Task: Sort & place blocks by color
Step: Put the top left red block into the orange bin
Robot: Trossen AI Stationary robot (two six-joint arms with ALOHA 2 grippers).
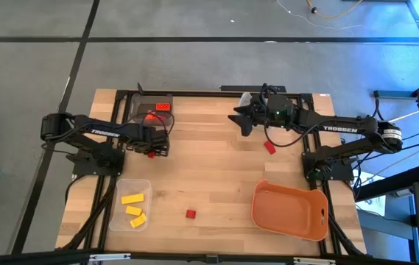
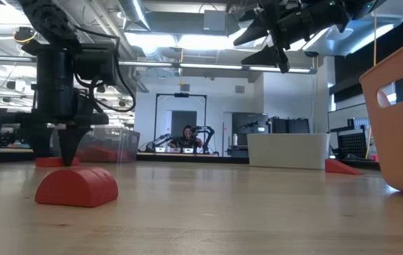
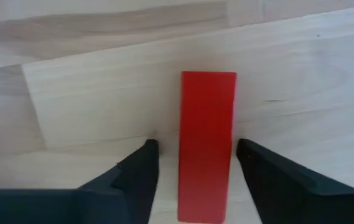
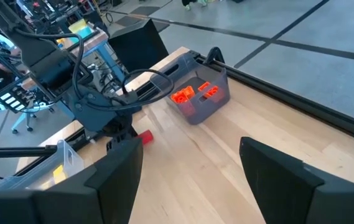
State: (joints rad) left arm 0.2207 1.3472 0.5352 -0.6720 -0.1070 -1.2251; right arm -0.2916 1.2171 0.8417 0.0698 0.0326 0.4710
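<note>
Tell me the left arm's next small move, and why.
Probably shut the left gripper on the red block. In the left wrist view the block lies on the table between the open jaws, a gap on each side, so nothing is gripped yet. The right gripper waits raised and open.

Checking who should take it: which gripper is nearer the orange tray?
Right. The right gripper hangs above the table's far side, diagonally beyond the orange tray; the left gripper, straddling a red block, sits across the table.

Left gripper [image 1: 152, 151] over a red block [image 1: 151, 154] beside the grey bin [image 1: 132, 110]; right gripper [image 1: 240, 118] raised.
</note>
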